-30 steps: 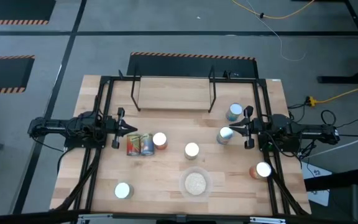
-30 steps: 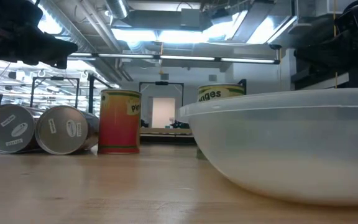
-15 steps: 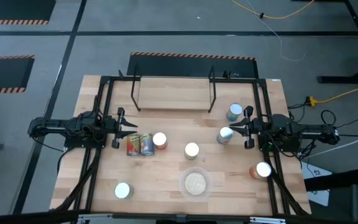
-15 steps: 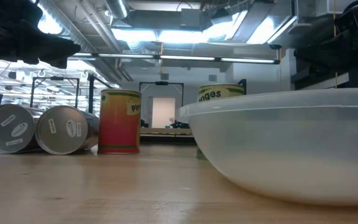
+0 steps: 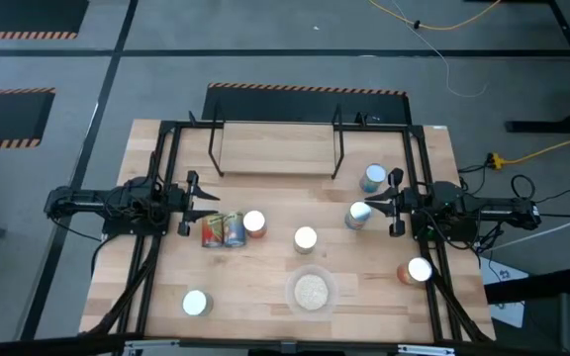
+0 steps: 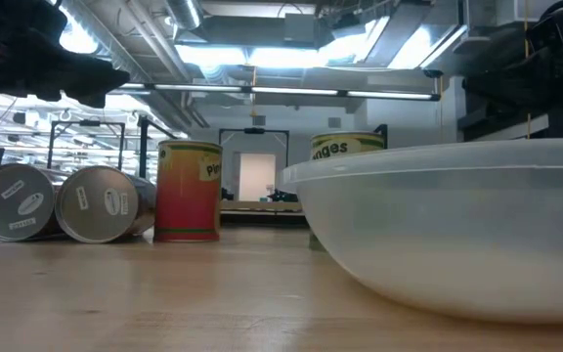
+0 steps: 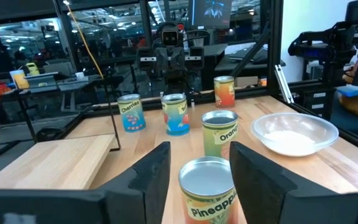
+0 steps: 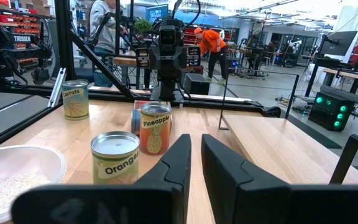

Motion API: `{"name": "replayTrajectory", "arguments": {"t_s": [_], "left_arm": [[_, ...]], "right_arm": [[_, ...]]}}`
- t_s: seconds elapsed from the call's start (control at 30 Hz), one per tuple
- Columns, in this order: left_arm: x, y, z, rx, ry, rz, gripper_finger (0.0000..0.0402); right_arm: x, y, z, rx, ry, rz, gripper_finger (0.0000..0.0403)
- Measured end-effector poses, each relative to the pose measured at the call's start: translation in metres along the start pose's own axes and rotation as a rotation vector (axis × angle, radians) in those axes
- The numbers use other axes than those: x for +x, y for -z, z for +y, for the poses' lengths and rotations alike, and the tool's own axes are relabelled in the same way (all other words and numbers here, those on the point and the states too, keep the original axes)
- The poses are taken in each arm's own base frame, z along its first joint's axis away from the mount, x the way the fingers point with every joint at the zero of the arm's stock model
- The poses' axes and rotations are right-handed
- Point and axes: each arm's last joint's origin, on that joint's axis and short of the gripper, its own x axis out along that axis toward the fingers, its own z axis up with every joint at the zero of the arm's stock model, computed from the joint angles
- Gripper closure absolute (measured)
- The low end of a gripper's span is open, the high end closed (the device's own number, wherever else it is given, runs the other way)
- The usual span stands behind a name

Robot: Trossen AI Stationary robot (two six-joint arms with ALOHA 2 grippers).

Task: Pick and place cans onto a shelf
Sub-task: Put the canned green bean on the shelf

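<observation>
The left claw (image 5: 209, 206) is positioned at the 9 o'clock side of the tabletop (image 5: 265, 287), with its fingers (image 7: 148, 177) parted and nothing held between them. In the left wrist view a pineapple can (image 7: 209, 186) is seen standing in line with the gap, beyond the fingertips. Two cans lying on their sides (image 5: 224, 230) are located just beside this claw, toward 6 o'clock from it, with an upright can (image 5: 254, 222) touching them.

The right claw (image 5: 371, 207) is positioned at the 3 o'clock side, with its fingers (image 8: 178, 168) set narrow and nothing gripped. A blue can (image 5: 358, 216) is found just beside its tip, and another blue can (image 5: 373, 178) stands toward 12 o'clock from it.

The shelf (image 5: 277, 150) is placed at the 12 o'clock edge, with no can on its board. Further cans are seen at the centre (image 5: 305, 238), at 7 o'clock (image 5: 196, 303) and at 4 o'clock (image 5: 416, 269). A clear bowl of pale grains (image 5: 311, 290) is set at 6 o'clock.
</observation>
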Motion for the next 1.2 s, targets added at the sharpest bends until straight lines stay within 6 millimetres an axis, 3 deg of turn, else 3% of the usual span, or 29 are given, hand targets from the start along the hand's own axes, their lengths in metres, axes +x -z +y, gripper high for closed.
{"name": "replayTrajectory", "arguments": {"t_s": [0.57, 1.2], "left_arm": [[0.0, 0.0003, 0.0002, -0.019, -0.007, 0.004, 0.0187], [0.0, -0.0004, 0.0014, -0.033, -0.046, -0.002, 0.0184]], "right_arm": [[0.0, 0.0, 0.0, 0.0, 0.0, 0.0, 0.0358], [0.0, 0.0, 0.0, 0.0, 0.0, 0.0, 0.0358]]}}
